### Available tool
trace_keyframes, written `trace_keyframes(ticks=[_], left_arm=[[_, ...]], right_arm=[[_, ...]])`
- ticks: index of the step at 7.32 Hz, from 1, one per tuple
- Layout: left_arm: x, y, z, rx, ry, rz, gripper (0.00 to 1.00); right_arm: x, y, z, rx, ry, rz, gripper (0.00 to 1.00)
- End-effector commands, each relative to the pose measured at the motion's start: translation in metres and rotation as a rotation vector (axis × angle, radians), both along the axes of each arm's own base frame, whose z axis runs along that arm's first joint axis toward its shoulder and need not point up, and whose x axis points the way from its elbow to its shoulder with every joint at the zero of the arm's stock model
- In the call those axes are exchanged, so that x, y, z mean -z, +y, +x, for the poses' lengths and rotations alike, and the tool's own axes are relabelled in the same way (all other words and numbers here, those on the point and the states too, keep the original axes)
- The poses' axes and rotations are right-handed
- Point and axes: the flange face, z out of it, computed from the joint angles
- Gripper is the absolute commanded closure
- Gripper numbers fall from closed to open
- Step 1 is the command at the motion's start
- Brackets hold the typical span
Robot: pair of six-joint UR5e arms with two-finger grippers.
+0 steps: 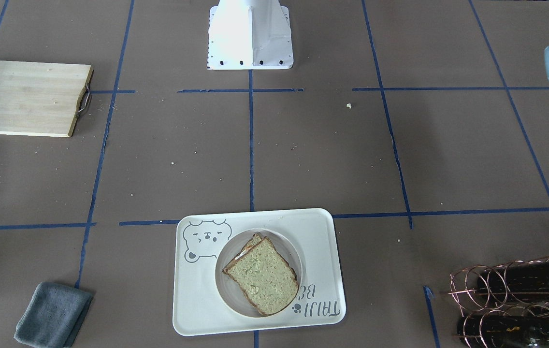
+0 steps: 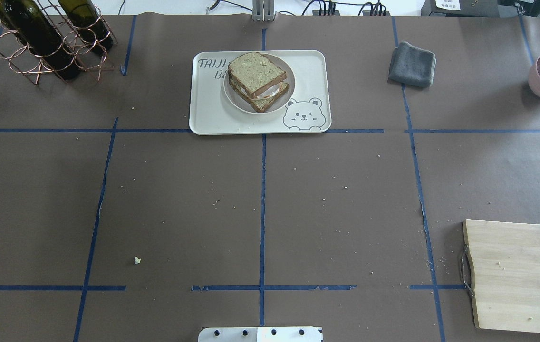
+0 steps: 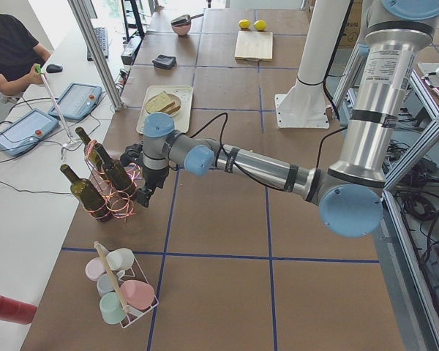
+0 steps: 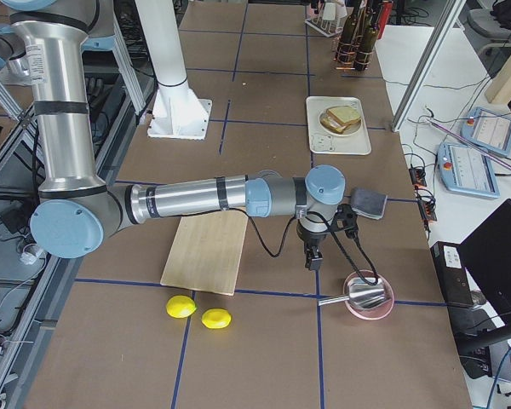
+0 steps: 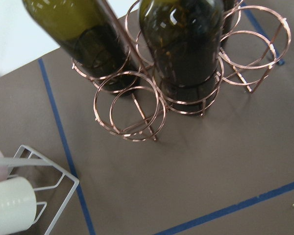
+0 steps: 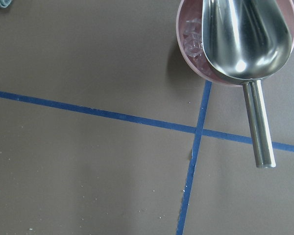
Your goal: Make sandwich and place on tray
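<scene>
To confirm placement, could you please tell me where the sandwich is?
In the overhead view, the sandwich sits on a white plate on the bear-print tray, at the far centre, between the bottle rack and the grey cloth.

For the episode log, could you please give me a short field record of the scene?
sandwich: stacked, lying on the plate
plate: on the tray
tray: middle of the table's far side
left hand: by the wine rack, clear of the tray; open and empty
right hand: by the pink bowl; open and empty
task: looks done
</scene>
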Motion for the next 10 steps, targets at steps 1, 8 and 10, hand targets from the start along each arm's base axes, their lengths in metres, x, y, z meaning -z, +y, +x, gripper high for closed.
trace_keyframes(ticks=[1,8,10], left_arm=[[-0.036,0.017,-0.055,-0.095,-0.012,-0.084,0.00],[-0.112,0.051,-0.097,-0.072,0.071,-0.216,0.00],[-0.111,0.051,-0.096,-0.072,0.073,-0.213,0.00]], right_arm=[[-0.002,-0.001,-0.001,0.000,0.000,-0.007,0.00],[-0.053,0.035,0.029,-0.070,-0.078,-0.129,0.00],[-0.056,0.041,0.040,-0.096,-0.093,-0.139,0.00]])
